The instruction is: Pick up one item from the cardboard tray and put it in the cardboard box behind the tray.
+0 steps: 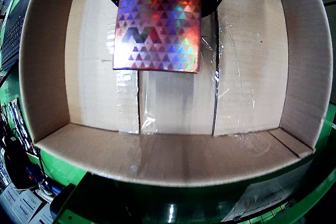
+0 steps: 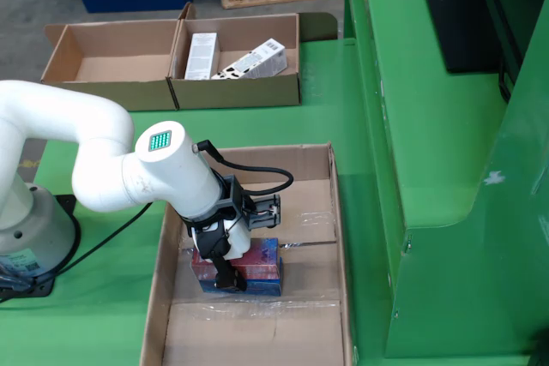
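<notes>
Holographic box (image 1: 157, 22), flat, glossy, triangle-patterned, gripped by fingers (image 2: 225, 270) above taped corrugated cardboard tray (image 1: 47, 77).

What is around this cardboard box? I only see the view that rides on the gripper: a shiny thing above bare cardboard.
Observer: In the view from the side, a left box and a right box stand beyond it on the green table.
Operator: Anything inside them?
Observer: The right box holds white packages; the left box shows only its floor.
Operator: What carries the shiny thing?
Observer: A white arm, with its gripper down inside the near tray.
</notes>
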Motion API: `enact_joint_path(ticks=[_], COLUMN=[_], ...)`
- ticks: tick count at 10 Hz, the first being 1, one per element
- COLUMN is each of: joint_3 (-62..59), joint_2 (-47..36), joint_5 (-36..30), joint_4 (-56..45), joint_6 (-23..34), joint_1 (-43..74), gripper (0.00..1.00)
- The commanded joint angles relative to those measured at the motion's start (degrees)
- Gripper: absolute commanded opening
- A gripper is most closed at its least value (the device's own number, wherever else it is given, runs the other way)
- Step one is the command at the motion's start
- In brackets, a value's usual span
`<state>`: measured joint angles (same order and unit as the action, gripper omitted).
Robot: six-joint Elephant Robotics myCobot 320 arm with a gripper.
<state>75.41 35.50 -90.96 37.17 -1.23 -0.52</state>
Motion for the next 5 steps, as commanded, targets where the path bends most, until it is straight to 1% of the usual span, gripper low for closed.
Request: enact_joint_path(ticks=[1,3,5], joint_3=[-13.04,-20.99,-21.51], joint_2=[-1.72,-2.13,-2.45], joint_5=[-0.04,-0.14,-0.05], joint_4=[-9.27,-16.60,-16.93], joint_6=[-0.18,-0.78,-1.07], joint_1=[0.62,1.18,1.12], gripper=[0.00,0.00,0.00])
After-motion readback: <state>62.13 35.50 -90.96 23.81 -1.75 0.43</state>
